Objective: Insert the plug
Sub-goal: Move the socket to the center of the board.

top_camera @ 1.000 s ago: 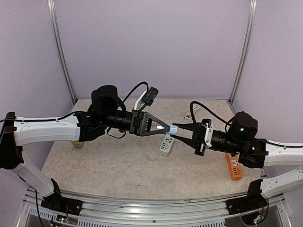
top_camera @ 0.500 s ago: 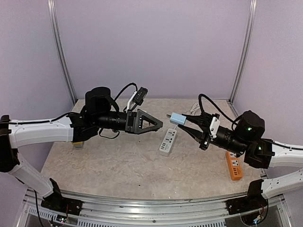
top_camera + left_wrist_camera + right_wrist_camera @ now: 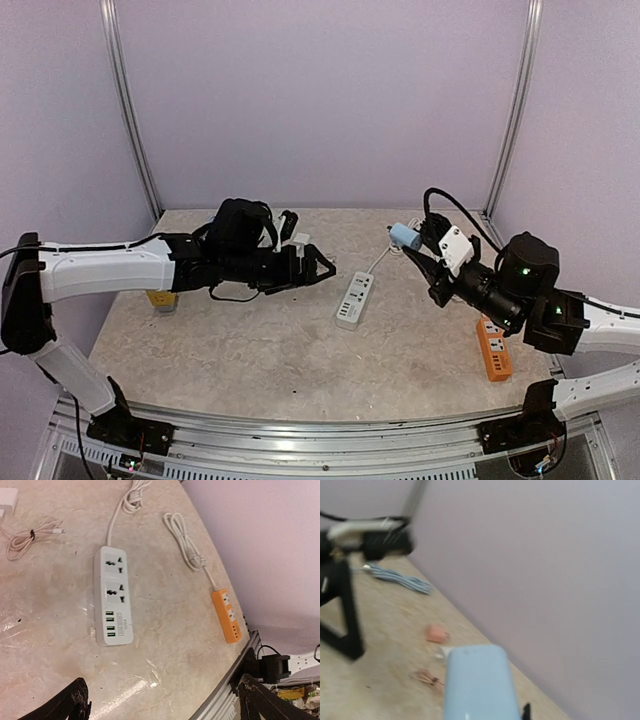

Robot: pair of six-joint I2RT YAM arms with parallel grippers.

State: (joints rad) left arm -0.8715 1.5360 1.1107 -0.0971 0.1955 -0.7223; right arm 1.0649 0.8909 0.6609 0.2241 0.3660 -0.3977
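A light blue plug (image 3: 405, 236) is held in the air at the back right, with my right gripper (image 3: 420, 248) shut on it. In the right wrist view the plug (image 3: 477, 685) fills the lower middle and hides most of the fingers. The white power strip (image 3: 354, 298) lies flat in the middle of the table, its sockets facing up (image 3: 113, 600). My left gripper (image 3: 318, 268) hangs low just left of the strip, open and with nothing in it (image 3: 167, 705); only its dark fingertips (image 3: 75, 702) show at the frame's bottom corners.
An orange power strip (image 3: 492, 352) lies at the right edge, its white cable (image 3: 185, 540) running back. A coiled thin cable (image 3: 32, 536) and a white charger (image 3: 7, 500) lie behind the left gripper. A yellow object (image 3: 160, 300) sits far left. A small pink item (image 3: 436, 633) lies near the back wall.
My left gripper opened, let go of the blue plug and drew back left and down. The right gripper carried the plug back and to the right.
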